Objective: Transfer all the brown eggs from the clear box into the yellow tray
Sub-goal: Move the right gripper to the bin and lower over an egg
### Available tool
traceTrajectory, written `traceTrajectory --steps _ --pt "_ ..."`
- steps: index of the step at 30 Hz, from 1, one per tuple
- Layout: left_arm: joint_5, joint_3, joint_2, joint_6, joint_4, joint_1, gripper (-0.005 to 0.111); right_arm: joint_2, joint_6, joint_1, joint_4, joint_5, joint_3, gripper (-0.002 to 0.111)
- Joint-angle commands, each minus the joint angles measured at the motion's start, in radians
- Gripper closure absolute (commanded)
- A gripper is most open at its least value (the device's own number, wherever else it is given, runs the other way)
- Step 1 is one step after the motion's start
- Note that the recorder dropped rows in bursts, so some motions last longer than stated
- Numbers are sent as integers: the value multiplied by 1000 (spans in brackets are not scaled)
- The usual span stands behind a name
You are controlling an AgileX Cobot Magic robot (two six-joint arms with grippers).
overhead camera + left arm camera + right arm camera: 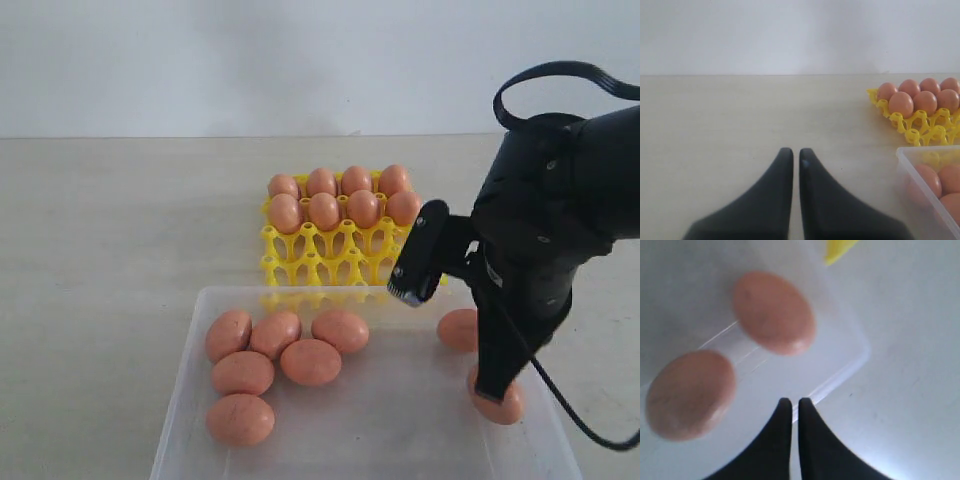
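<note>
Plainly the right pincer (791, 402) is shut tight with nothing in it, its tips hanging low over a corner of the box (400, 430). Two eggs (774, 312) lie just beside the tips, not between them, so a grasp would call for opening up and straddling one first. Six more cluster well apart from it, across the box. Beyond the tips sits the tray (300, 262), its two far rows filled with eight eggs and the two nearer rows bare, likely filled from the back so later drops need not pass over seated eggs. The left pincer (793, 152), closed and empty, hangs over the table (715, 125) with box and tray off to one side of it — probably parked clear of the working arm
</note>
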State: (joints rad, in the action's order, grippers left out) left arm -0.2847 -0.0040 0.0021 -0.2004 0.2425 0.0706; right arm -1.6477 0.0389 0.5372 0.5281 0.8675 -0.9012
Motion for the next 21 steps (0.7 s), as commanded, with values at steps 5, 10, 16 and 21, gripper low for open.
traceTrajectory --steps 5,10,16,21 --pt "1 4 -2 -3 1 9 103 22 317 11 -213 197 3 108" --pt "1 4 -2 -3 1 9 103 22 333 11 -290 132 3 99" --pt "1 4 -2 -3 1 9 103 22 192 11 -375 12 3 55" --pt "1 4 -2 -3 1 9 103 22 2 11 -426 -32 3 50"
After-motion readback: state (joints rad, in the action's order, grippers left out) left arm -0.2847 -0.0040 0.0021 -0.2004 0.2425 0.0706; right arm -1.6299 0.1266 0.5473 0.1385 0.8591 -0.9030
